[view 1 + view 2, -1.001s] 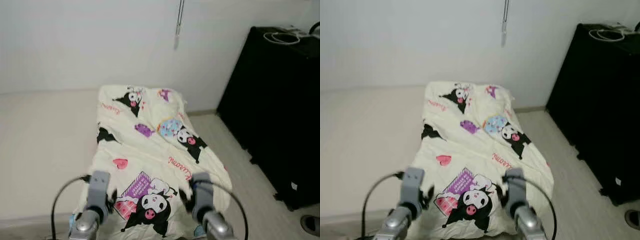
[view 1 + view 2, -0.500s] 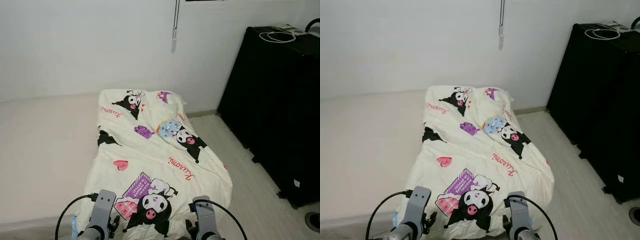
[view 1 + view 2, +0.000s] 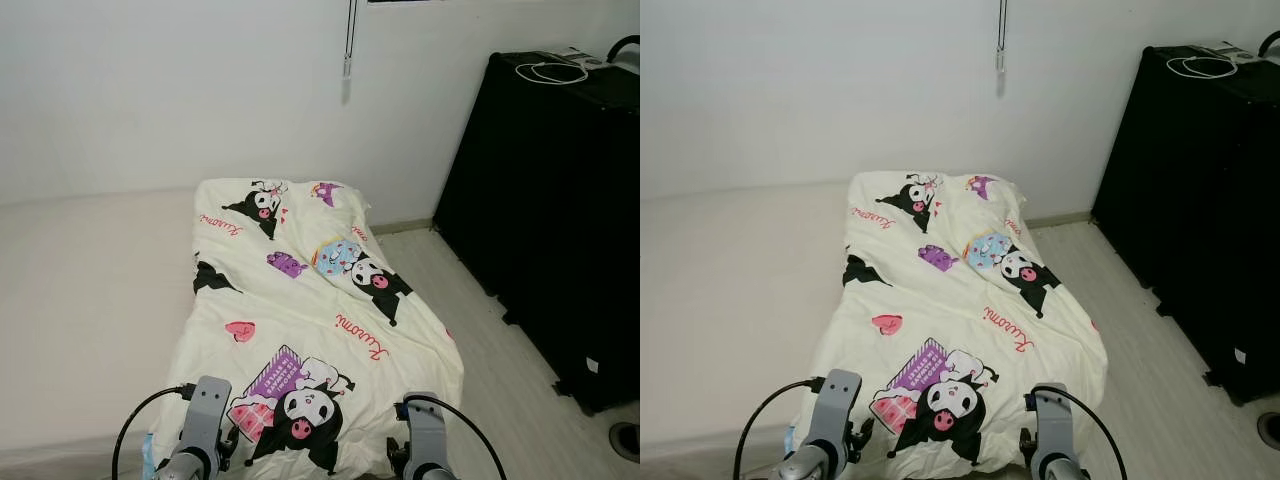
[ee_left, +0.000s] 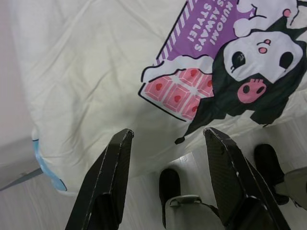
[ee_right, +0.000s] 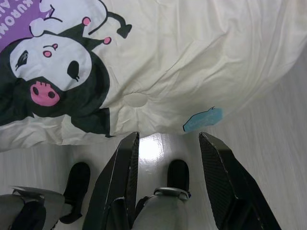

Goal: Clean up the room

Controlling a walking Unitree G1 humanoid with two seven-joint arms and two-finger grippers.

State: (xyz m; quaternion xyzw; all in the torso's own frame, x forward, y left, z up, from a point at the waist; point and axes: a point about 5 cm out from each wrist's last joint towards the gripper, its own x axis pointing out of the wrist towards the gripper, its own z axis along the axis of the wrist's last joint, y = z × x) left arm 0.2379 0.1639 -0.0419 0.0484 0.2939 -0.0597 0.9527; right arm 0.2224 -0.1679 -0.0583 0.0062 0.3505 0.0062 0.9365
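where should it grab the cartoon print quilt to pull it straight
Probably by the near hem of the quilt, at its two bottom corners, coming from the foot end. That edge drapes over the mattress toward the floor, loose and free to pinch. The open left gripper and open right gripper hang just above it.

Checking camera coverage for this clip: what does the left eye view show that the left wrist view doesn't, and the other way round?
The left eye view takes in the whole room: the white wall, the black cabinet with a white cable on top, and the bare mattress.

The left wrist view adds the left gripper, fingers open above the quilt's near edge, the floor below, and the robot's feet.

Both show the cream cartoon quilt and its purple-and-black print.
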